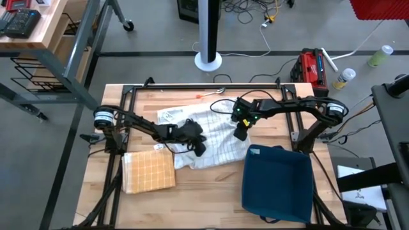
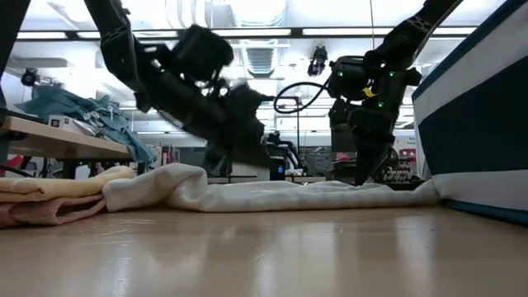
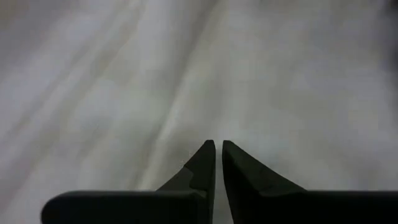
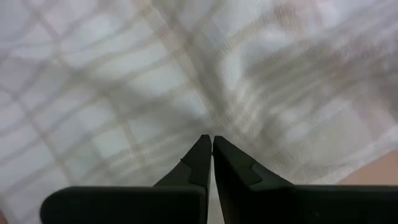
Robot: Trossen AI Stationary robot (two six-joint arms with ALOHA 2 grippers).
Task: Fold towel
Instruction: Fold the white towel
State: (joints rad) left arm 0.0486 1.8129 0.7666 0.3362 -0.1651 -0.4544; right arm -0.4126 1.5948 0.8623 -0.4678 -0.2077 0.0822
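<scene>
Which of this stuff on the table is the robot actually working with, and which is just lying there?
In use:
white checked towel
left end effector, shut, on the towel
right end effector, shut, on the towel

Lying about:
folded yellow towel
blue bin

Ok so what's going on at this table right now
A two-armed robot is working on a white checked towel lying rumpled in the middle of the table. The left gripper and right gripper are both down on the cloth with fingers shut, though a pinch isn't clear. A folded yellow towel lies at the left and a blue bin at the right.
</scene>
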